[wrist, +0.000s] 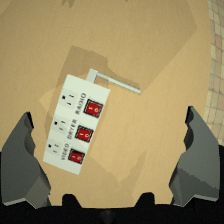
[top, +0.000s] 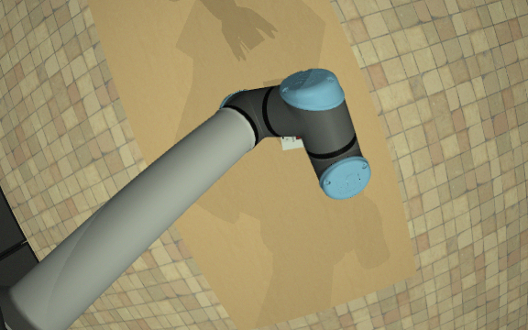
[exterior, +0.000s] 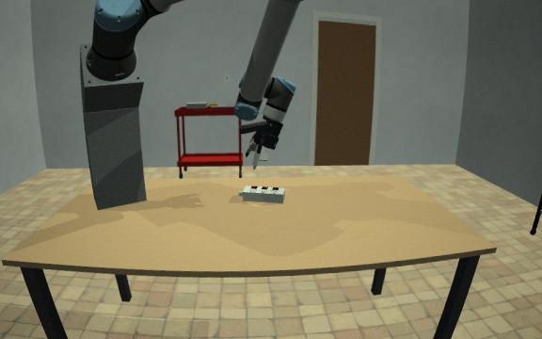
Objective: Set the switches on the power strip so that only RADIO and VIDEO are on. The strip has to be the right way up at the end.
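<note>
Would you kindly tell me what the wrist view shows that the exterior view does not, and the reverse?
Only the wrist view shows the labels beside the three red switches and a short cable stub. Only the exterior view shows the gripper hovering open above the strip, apart from it, with the red cart and door behind. Both show the white power strip lying switches-up on the table.
</note>
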Controlling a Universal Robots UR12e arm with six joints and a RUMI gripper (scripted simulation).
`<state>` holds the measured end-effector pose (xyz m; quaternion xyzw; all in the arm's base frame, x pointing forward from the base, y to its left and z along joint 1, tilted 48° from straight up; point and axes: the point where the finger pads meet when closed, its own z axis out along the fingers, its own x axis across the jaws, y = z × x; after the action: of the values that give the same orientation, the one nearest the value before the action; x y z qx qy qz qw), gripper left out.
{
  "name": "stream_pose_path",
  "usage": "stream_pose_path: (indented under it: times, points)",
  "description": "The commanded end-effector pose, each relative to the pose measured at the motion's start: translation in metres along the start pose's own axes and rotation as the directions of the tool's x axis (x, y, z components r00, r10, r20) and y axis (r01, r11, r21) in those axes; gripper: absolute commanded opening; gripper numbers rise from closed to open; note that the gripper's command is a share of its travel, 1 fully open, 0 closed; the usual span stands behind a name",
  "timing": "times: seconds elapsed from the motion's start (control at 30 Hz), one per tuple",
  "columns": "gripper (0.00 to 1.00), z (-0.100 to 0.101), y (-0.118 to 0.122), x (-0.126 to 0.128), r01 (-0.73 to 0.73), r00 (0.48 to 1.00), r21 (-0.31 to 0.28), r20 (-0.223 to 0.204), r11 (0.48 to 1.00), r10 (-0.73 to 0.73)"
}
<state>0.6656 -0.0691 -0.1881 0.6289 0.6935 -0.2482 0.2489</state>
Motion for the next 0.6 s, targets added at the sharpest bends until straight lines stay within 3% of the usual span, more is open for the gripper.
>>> stream_pose_path:
  times: [0.0, 0.57]
  points:
    - [1.0, 0.001, 0.024, -0.014, 0.133, 0.989, -0.033, 0.067, 0.991, -0.13]
    - [1.0, 0.001, 0.063, -0.039, 0.362, 0.914, -0.006, 0.199, 0.932, -0.354]
